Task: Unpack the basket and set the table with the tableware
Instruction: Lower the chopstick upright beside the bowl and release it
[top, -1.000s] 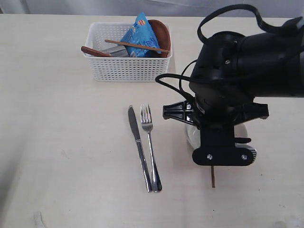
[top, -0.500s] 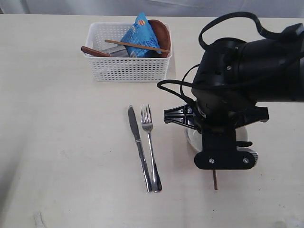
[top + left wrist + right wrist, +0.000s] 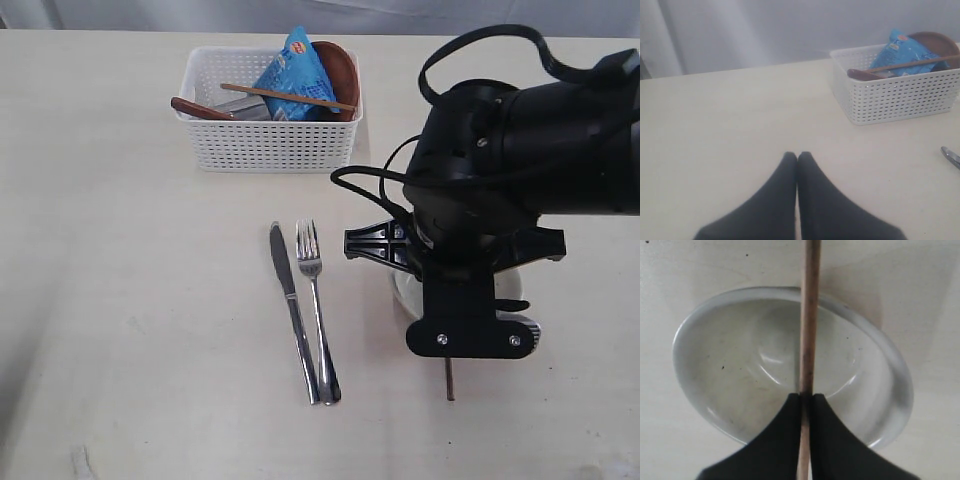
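Note:
My right gripper [image 3: 805, 396] is shut on a wooden chopstick [image 3: 809, 315], holding it over the cream bowl [image 3: 735, 365]. In the exterior view the right arm covers most of that bowl [image 3: 403, 290], and the chopstick's end [image 3: 449, 380] sticks out below the arm. A steel knife [image 3: 291, 305] and fork [image 3: 317, 310] lie side by side left of the bowl. The white basket [image 3: 265, 145] holds the second chopstick [image 3: 290, 97], a wooden spoon [image 3: 198, 108] and a brown plate [image 3: 342, 72]. My left gripper [image 3: 797, 155] is shut and empty above the bare table [image 3: 730, 125].
A blue snack packet [image 3: 296, 68] stands in the basket against the plate. From the left wrist, the basket [image 3: 895, 97] is ahead, off to one side, and a steel tip [image 3: 951, 156] shows at the frame edge. The right arm's black bulk [image 3: 520, 150] hangs over the table's right half.
The right arm has shifted slightly toward the near edge with the chopstick in its grip. Nothing else moved.

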Robot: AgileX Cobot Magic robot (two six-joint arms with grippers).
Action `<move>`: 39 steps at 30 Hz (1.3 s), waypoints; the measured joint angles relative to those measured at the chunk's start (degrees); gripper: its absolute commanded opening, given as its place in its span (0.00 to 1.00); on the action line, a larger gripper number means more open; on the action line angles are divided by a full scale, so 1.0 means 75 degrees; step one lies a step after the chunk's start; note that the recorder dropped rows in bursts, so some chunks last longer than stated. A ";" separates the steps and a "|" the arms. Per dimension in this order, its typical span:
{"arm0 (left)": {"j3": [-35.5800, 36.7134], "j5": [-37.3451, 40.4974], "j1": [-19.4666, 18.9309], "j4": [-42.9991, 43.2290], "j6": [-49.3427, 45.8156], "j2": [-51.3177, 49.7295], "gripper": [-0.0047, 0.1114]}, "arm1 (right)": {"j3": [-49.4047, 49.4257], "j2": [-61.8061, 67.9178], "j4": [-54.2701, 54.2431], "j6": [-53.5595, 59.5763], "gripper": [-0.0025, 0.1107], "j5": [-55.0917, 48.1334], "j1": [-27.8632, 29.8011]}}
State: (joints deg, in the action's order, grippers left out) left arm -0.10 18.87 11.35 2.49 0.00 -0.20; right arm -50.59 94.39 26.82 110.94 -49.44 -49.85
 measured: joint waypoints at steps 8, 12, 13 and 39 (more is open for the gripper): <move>0.0000 0.0000 0.0000 0.0000 0.0000 0.0000 0.04 | 0.0000 0.0000 0.0000 0.0000 0.02 0.0000 0.0000; 0.0000 0.0000 0.0000 0.0000 0.0000 0.0000 0.04 | 0.0000 0.0000 0.0000 -0.0049 0.02 0.0000 0.0000; 0.0000 0.0000 0.0000 0.0000 0.0000 0.0000 0.04 | 0.0000 0.0000 0.0000 -0.0060 0.02 0.0000 0.0000; 0.0000 0.0000 0.0000 0.0000 0.0000 0.0000 0.04 | 0.0000 0.0128 0.0057 -0.0408 0.26 0.0067 0.0000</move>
State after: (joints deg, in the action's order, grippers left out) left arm -0.10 18.87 11.35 2.49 0.00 -0.20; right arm -50.59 95.35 27.25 107.88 -48.93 -49.85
